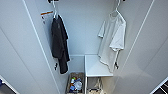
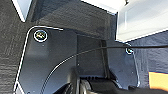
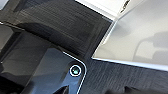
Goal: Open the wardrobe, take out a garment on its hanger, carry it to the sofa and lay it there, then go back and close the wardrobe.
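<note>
White panels frame the head view: the wardrobe (image 1: pixel 82 27) stands with both doors swung wide. Inside, the garment (image 1: pixel 112 41) hangs at the right on its hanger (image 1: pixel 116 10), above a white shelf (image 1: pixel 96 66); a black garment (image 1: pixel 60 45) hangs at the left, over a basket (image 1: pixel 75 83). Both wrist views show dark carpet (image 2: pixel 75 15) and white panel edges; both claws are open.

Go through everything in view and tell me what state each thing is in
wardrobe: both doors swung open
garment: hanging on its hanger, right side inside
hanger: hooked up top
black garment: hanging, left side
basket: on the wardrobe floor, holding items
</note>
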Motion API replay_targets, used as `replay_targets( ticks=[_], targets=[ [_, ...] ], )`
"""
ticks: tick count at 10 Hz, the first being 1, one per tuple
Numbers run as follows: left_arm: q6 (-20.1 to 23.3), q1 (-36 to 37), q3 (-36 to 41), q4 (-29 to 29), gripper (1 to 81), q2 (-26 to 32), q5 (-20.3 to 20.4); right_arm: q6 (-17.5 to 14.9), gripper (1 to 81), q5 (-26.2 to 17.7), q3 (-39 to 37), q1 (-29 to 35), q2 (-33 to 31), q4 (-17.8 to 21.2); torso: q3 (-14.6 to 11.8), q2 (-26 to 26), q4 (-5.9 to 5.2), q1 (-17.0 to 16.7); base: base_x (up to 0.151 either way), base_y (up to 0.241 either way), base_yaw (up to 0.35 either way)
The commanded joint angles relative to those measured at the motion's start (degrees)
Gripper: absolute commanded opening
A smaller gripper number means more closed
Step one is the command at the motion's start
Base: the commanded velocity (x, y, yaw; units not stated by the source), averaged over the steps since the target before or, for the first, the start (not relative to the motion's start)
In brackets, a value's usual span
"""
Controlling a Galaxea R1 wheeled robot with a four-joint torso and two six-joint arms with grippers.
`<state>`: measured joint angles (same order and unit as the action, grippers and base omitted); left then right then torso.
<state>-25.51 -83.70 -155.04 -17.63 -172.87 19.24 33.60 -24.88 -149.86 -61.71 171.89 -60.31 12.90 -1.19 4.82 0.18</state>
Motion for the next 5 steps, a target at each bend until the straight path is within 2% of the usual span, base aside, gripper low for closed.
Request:
replay_targets(
  ticks=[1, 2, 3, 5],
  targets=[
    [0.3, 1.3, 0.3, -2.7, 81.1, -0.4, -2.8, 0.5, 81.1, 10.4, 4.8, -4.3, -6.1, 16.4, 0.0, 0.0, 0.00, 0.0, 0.000, 0.000, 0.000],
    [0.3, 1.0, 0.2, -2.8, 81.1, -0.5, -3.1, 0.5, 81.1, 13.9, 4.7, -6.7, -7.0, 19.1, 0.0, 0.0, 0.00, 0.0, 0.000, 0.000, 0.000],
    [0.4, 1.0, 0.1, -3.8, 81.1, -0.6, -5.5, 0.5, 81.1, 16.9, 4.5, -9.3, -7.5, 21.1, 0.0, 0.0, 0.00, 0.0, 0.000, 0.000, 0.000],
    [0.4, 1.0, 0.0, -4.3, 81.1, -0.8, -10.2, 0.5, 81.1, 22.1, 4.4, -14.9, -7.2, 22.3, 0.0, 0.0, 0.00, 0.0, 0.000, 0.000, 0.000]
  ],
)
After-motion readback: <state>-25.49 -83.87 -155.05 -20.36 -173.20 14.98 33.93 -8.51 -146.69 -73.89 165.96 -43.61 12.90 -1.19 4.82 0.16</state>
